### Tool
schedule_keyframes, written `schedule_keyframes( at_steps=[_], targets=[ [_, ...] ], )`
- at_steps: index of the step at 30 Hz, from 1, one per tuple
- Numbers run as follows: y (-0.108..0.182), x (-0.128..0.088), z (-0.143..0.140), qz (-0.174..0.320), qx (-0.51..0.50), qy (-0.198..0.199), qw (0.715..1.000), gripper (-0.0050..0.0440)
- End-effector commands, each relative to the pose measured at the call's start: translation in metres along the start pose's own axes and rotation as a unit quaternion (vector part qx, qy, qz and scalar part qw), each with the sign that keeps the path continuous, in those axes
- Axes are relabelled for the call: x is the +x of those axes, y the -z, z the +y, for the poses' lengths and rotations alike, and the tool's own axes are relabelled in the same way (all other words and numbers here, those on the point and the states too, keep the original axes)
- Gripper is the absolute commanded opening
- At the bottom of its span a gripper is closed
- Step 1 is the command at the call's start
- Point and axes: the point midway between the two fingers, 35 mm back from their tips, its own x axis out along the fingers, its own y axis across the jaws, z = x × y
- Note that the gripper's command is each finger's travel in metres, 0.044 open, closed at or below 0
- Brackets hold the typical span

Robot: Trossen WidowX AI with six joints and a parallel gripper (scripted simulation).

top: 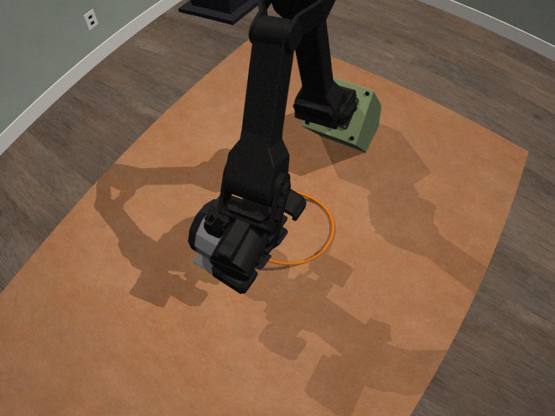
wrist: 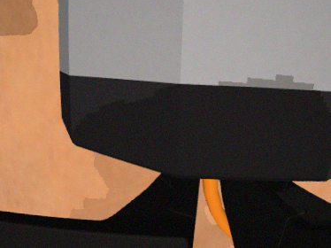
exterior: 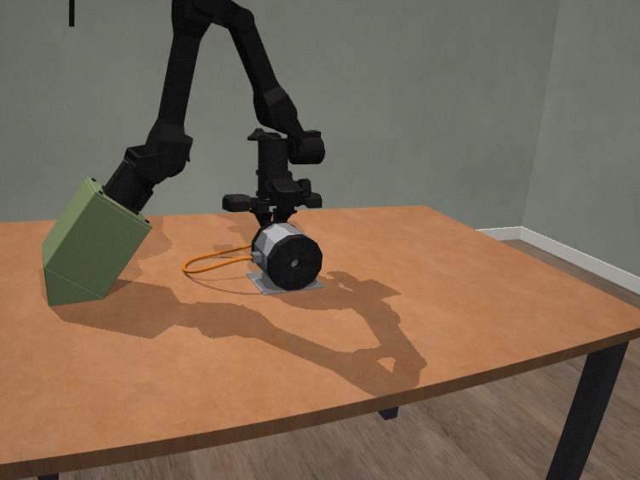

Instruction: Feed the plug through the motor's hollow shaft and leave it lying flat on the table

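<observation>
From the exterior camera I get the whole layout: the table [exterior: 480,299], the tilted green base block [exterior: 90,240] carrying the arm [exterior: 181,74], and the motor [exterior: 288,259] on its grey foot plate with the dark face and shaft hole turned toward me. The top camera gives none of that face; the arm's wrist covers most of the motor [top: 201,240] there, leaving only a grey edge. What it does show better is the orange cable [top: 324,235] curving in a wide loop on the table beside the motor. In the exterior view the gripper [exterior: 273,214] hangs straight down just above the motor's rear end. The wrist camera is filled by the motor body [wrist: 188,60], with the cable [wrist: 216,209] running between the dark fingers. They stand a little open, not clamped on the cable as far as I can judge. The plug itself I cannot make out in any view.
</observation>
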Motion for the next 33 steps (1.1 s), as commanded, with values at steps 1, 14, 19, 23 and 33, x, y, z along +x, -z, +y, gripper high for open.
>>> schedule_keyframes(
  at_steps=[1,14,19,23,33],
  targets=[
    [-0.004,0.001,0.0,-0.006,0.003,-0.001,1.0,0.0],
    [0.005,-0.003,0.0,-0.001,0.001,0.0,1.0,0.01],
    [0.022,-0.016,0.0,-0.006,0.003,-0.001,1.0,0.01],
    [0.022,-0.016,0.0,-0.006,0.003,-0.001,1.0,0.01],
    [0.01,-0.006,-0.001,-0.006,0.003,-0.001,1.0,0.01]
  ],
)
